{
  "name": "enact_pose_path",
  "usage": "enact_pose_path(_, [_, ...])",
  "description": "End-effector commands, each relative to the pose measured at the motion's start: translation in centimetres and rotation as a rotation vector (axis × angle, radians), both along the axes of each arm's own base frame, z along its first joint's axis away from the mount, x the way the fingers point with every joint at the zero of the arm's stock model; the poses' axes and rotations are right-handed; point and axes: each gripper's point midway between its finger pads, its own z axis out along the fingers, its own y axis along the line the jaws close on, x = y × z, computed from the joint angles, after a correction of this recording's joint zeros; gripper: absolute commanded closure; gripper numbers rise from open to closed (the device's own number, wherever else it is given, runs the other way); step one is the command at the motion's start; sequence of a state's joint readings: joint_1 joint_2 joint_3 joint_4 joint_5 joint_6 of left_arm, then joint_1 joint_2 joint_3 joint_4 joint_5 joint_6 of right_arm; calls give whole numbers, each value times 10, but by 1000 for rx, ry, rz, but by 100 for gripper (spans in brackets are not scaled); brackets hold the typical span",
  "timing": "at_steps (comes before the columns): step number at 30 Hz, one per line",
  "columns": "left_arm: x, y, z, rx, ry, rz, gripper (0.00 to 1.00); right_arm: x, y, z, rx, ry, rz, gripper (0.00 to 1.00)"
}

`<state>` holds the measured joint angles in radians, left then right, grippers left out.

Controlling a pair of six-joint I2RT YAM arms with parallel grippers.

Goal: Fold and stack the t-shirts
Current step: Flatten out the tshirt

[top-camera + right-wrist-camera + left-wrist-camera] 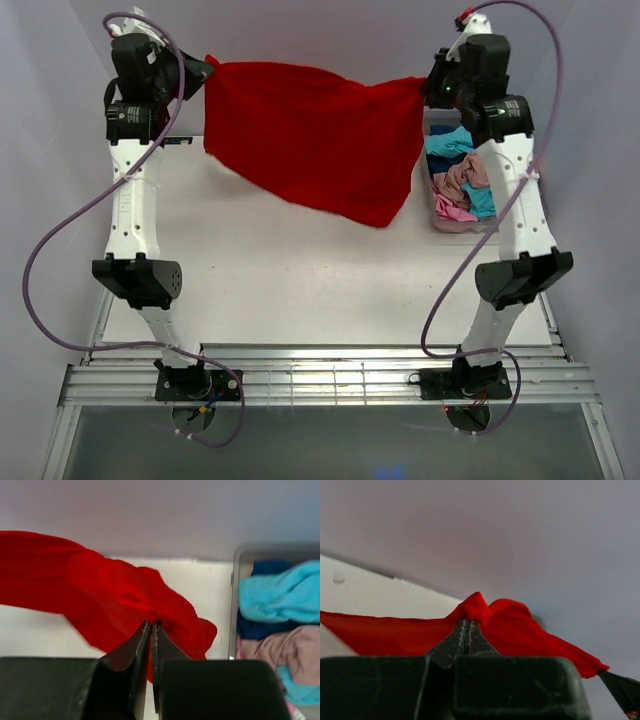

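A bright red t-shirt (pixel 310 135) hangs stretched in the air above the far half of the table, between both raised arms. My left gripper (pixel 205 72) is shut on its left corner; the pinched cloth (pixel 475 607) bunches just beyond the closed fingertips (pixel 461 630). My right gripper (pixel 428 85) is shut on the right corner, with red fabric (pixel 100 590) spilling left from the tips (pixel 151 626). The shirt's lower edge sags toward the table at the right. More t-shirts, turquoise (pixel 452 141), dusty pink (pixel 466 176), bright pink and dark blue, lie crumpled in a bin.
The clear grey plastic bin (pixel 437 222) stands at the table's far right, under my right arm; its rim (pixel 234 605) shows in the right wrist view. The white table (pixel 300 290) stretches below the hanging shirt. A metal rail runs along the near edge.
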<state>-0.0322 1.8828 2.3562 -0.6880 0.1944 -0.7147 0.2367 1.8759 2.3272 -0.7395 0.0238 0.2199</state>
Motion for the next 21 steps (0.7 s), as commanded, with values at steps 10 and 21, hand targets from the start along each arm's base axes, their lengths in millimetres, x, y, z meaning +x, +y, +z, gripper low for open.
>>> enact_pose_path(10, [-75,14,-27,113,-79,3,100,-60,0,22,-24,-143,132,92])
enact_pose_path(21, [-155,24,-219,229,351,-34,100,-159,11,-199,-103,394,220,92])
